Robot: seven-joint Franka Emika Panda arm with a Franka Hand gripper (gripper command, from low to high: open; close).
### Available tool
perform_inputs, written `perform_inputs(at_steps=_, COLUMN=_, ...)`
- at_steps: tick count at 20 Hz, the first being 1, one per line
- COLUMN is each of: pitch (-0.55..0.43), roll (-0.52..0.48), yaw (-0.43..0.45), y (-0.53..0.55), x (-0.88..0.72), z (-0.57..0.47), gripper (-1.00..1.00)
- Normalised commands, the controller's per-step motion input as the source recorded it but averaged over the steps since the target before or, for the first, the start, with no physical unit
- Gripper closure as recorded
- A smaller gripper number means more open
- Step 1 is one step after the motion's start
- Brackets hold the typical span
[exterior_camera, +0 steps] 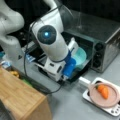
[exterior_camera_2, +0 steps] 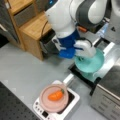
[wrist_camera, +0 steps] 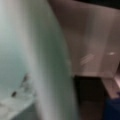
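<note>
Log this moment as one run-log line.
gripper: at teal bowl rim | bowl: over open toaster oven door | carrot: on pink plate

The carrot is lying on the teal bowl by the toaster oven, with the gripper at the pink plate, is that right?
No, it is swapped: in both front views the carrot lies on the pink plate, and the gripper is at the teal bowl by the toaster oven.
</note>
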Motion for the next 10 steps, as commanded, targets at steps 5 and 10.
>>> perform_inputs(at_steps=5, pitch=-0.316, roll=0.157, yaw=-0.148, y=0.13, x=-0.36, z=-0.10, gripper=1.00)
perform_inputs(at_steps=10, pitch=-0.290, roll=0.148, yaw=-0.133, y=0.11, x=-0.31, z=-0.10, gripper=1.00)
